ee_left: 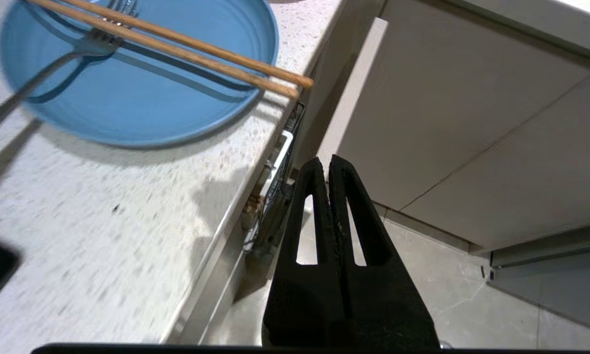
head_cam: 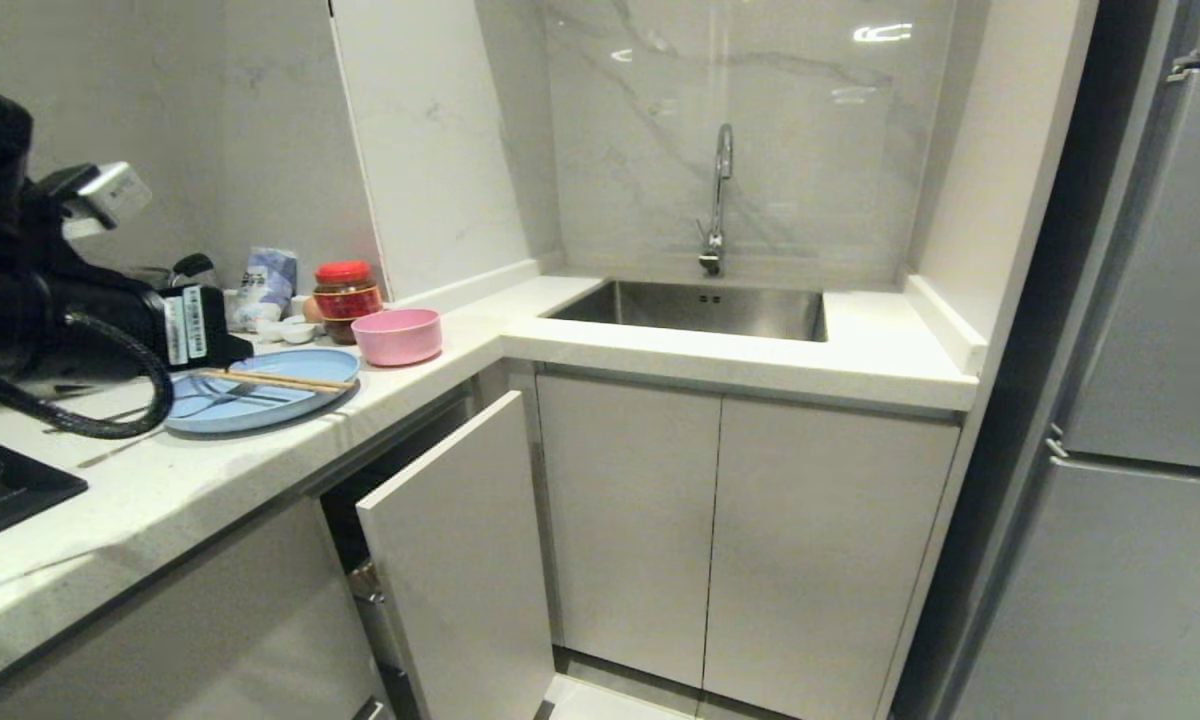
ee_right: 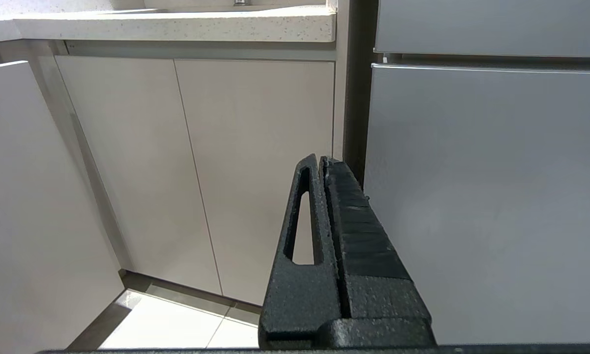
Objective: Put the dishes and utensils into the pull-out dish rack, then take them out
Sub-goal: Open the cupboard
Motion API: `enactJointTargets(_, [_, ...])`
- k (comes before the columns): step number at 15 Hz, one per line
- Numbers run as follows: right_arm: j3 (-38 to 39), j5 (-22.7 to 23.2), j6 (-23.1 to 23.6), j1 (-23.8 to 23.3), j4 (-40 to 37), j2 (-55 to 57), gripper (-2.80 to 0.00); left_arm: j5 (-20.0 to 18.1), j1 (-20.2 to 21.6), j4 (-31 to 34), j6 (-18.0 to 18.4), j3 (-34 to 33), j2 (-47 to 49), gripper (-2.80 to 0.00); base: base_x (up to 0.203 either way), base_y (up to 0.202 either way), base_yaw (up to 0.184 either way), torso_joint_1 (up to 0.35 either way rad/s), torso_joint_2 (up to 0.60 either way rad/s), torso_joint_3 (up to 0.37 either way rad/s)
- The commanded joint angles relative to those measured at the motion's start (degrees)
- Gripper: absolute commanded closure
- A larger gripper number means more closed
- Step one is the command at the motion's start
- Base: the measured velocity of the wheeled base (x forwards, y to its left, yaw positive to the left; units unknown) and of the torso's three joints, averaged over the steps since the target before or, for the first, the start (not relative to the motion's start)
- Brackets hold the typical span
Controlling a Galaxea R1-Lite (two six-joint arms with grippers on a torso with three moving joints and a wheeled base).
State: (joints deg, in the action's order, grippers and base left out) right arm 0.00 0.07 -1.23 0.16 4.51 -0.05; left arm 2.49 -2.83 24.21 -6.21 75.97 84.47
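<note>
Left gripper pressed together, empty, above counter edge; plate at 10 o'clock. Right gripper pressed together, parked.

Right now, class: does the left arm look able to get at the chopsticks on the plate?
Probably yes. The chopsticks lie uncovered across the plate, beside the fork, with nothing above them. The left tool, shut and empty, hangs just past the counter edge nearby.

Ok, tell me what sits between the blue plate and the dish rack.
Chopsticks and fork lie on the plate. The rack is pulled out under the countertop, its front panel standing open.
</note>
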Motion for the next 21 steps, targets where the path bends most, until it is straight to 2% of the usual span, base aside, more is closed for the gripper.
enactJointTargets(1, [1.5,0.0,0.0,0.0,0.1,0.0,0.00,2.8,-0.3,-4.1,-0.8,-1.8,5.5,0.00,0.000,0.000,0.000,0.000,0.00,0.000])
enactJointTargets(4, [1.5,0.0,0.0,0.0,0.1,0.0,0.00,8.4,-1.8,-13.5,-1.4,-5.4,9.7,0.00,0.000,0.000,0.000,0.000,0.00,0.000])
enactJointTargets(7, [1.5,0.0,0.0,0.0,0.1,0.0,0.00,12.2,-4.0,-15.9,-2.4,-6.8,12.7,0.00,0.000,0.000,0.000,0.000,0.00,0.000])
enactJointTargets(14, [1.5,0.0,0.0,0.0,0.1,0.0,0.00,12.6,-5.9,-15.9,-2.5,-8.0,15.6,0.00,0.000,0.000,0.000,0.000,0.00,0.000])
enactJointTargets(21, [1.5,0.0,0.0,0.0,0.1,0.0,0.00,13.5,-5.9,-15.6,-2.5,-8.0,19.6,0.00,0.000,0.000,0.000,0.000,0.00,0.000])
